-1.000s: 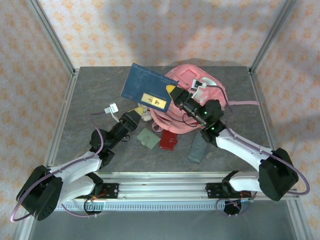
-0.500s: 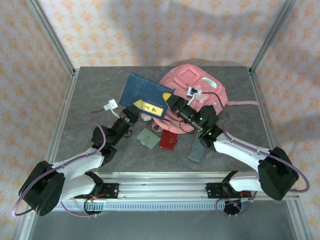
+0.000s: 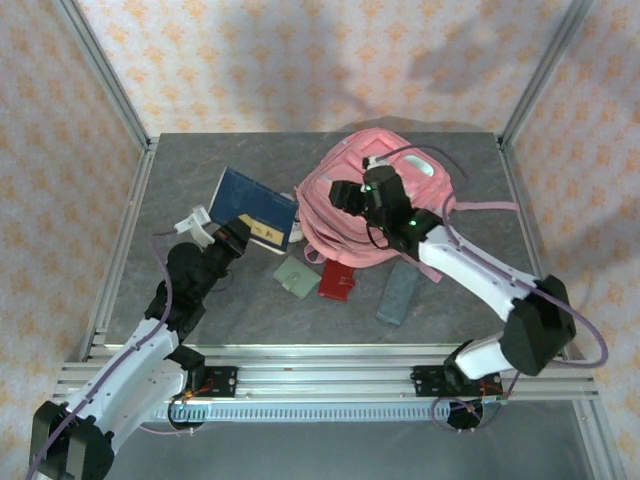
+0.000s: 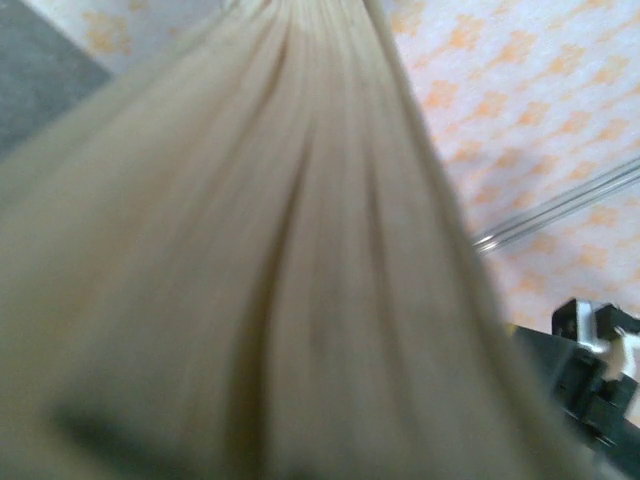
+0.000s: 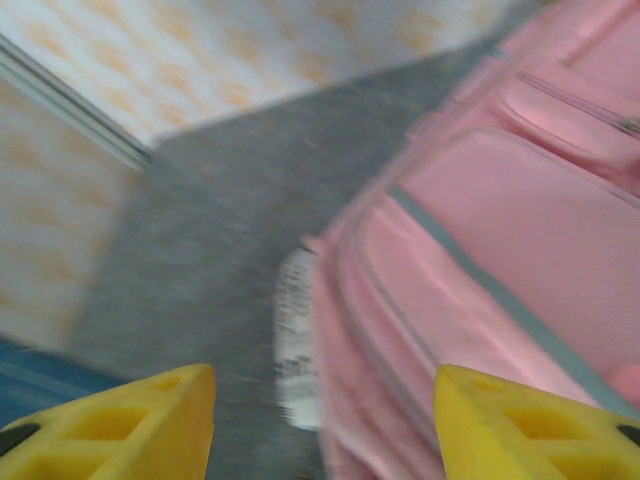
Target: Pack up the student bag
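The student bag [image 3: 345, 160] is big and pink. It lies on the far side of the grey table [image 3: 180, 170], a bit to my right. My right gripper [image 3: 345, 193] hangs over the bag's left side. Seen from my right wrist, its two yellow fingertips [image 5: 140, 420] stand apart with nothing between them, so those jaws are let go. Under them I see the pink bag [image 5: 520, 230] with its grey trim.

Just left of the bag is a blue book [image 3: 258, 203]. My left gripper [image 3: 232, 238] is at the book's near edge, pinched on it. From my left wrist, the book's pale pages [image 4: 260, 280] are right up close and blurry.

Near the front of the bag lie a green flat thing [image 3: 297, 275], a red thing [image 3: 338, 283] and a grey-green thing [image 3: 397, 298]. A small white thing [image 3: 195, 217] sits by my left arm.
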